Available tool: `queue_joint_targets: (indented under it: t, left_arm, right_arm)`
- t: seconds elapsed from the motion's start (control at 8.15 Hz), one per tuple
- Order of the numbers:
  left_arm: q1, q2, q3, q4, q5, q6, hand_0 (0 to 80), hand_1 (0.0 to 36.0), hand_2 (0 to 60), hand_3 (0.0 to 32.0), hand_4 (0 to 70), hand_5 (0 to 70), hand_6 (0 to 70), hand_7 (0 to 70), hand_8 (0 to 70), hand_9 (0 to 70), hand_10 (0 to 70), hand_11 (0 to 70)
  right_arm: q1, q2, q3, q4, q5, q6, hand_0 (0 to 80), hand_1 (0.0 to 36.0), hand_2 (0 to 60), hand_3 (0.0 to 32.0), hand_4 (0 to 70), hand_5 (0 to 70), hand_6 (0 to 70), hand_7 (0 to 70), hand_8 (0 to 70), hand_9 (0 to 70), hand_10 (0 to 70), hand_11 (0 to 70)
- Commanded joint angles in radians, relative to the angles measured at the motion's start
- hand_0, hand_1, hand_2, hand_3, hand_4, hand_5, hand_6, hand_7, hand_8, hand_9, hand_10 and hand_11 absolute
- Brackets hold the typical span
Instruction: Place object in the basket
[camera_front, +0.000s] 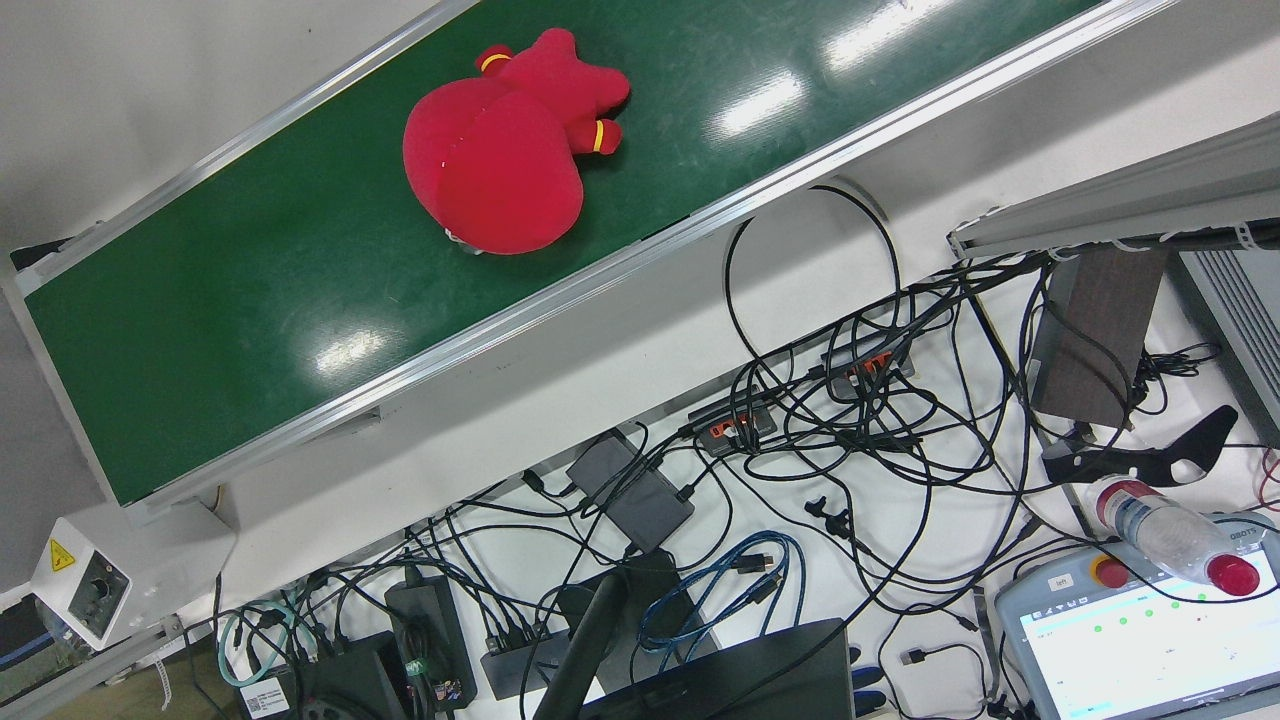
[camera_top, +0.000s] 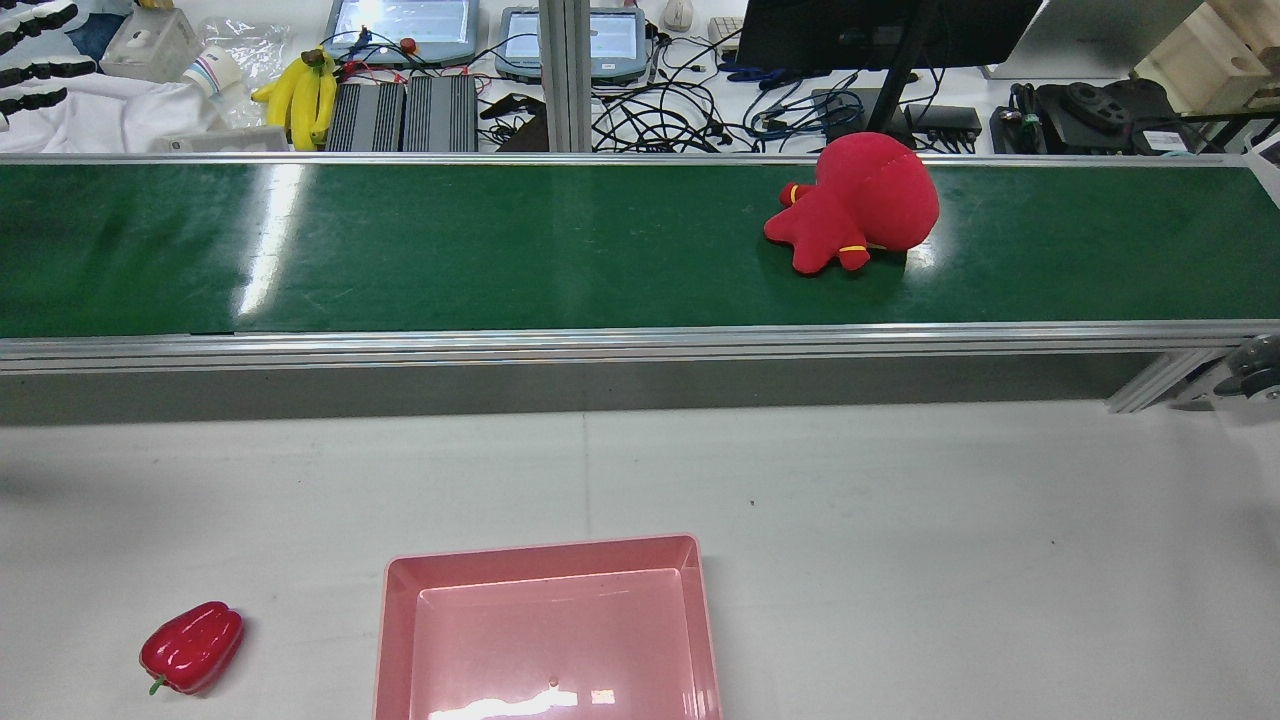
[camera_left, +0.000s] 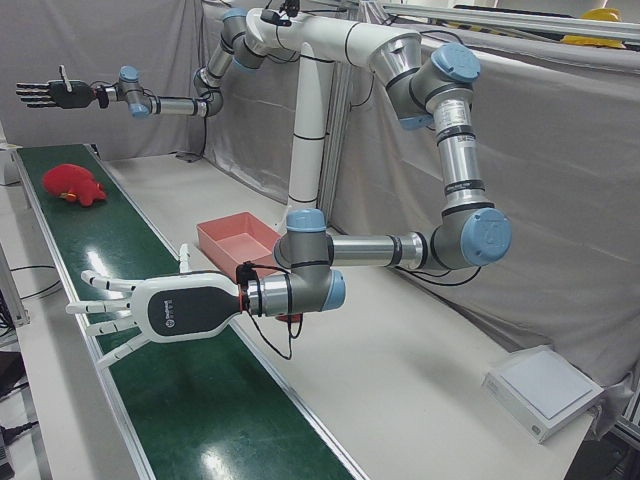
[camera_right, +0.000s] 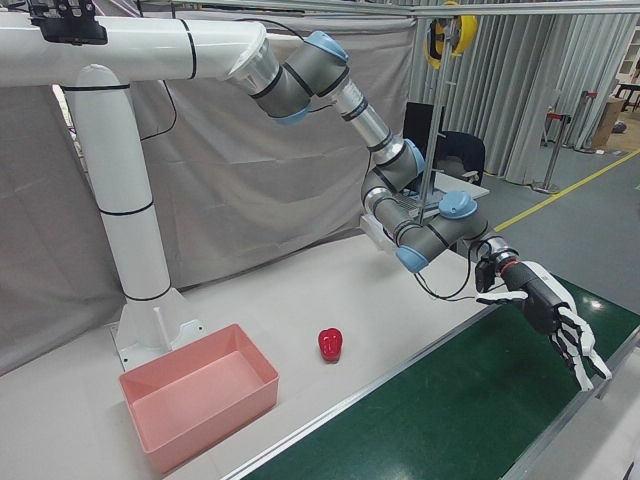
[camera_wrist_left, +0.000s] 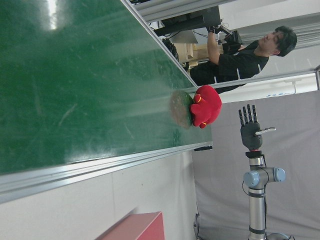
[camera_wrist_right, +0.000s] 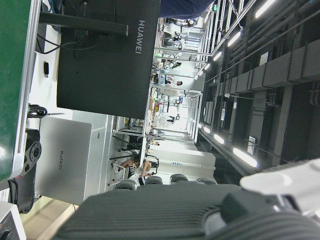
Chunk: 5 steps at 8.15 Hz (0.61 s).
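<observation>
A red plush toy (camera_top: 860, 200) lies on the green conveyor belt (camera_top: 500, 250), toward the robot's right end; it also shows as the plush (camera_front: 495, 170), (camera_left: 72, 183), (camera_wrist_left: 205, 106). The pink basket (camera_top: 545, 555) sits empty on the white table in front of the belt, also seen as the basket (camera_right: 215, 420). My left hand (camera_left: 150, 310), white-backed, hovers open over the belt's other end, far from the plush, fingers spread (camera_right: 555, 325). My right hand (camera_left: 50, 93), black, is raised high beyond the plush, open and flat (camera_wrist_left: 250, 127).
A red bell pepper (camera_top: 192, 647) lies on the table left of the basket, also the pepper (camera_right: 330, 343). Behind the belt are cables, monitors, tablets and bananas (camera_top: 300, 95). A person (camera_wrist_left: 235, 55) stands past the belt's far end.
</observation>
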Motion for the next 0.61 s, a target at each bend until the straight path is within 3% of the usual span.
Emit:
queue_joint_targets:
  t: [0.0,0.49]
  left_arm:
    - [-0.032,0.000,-0.008,0.000,0.002,-0.001,48.2,7.9,0.0,21.2,2.3,28.2,4.0,8.1,13.0,13.0,1.8,3.7]
    - [-0.036,0.002,-0.013,0.000,0.004,-0.018,47.9,7.6,0.0,21.8,1.3,29.8,4.0,8.5,13.9,13.3,1.6,3.4]
  right_arm:
    - [0.000,0.000,-0.001,0.000,0.000,0.000,0.0,0.0,0.0,0.0,0.0,0.0,0.0,0.0,0.0,0.0,0.0,0.0]
    - [0.000,0.000,0.000,0.000,0.000,0.000,0.0,0.0,0.0,0.0,0.0,0.0,0.0,0.0,0.0,0.0,0.0,0.0]
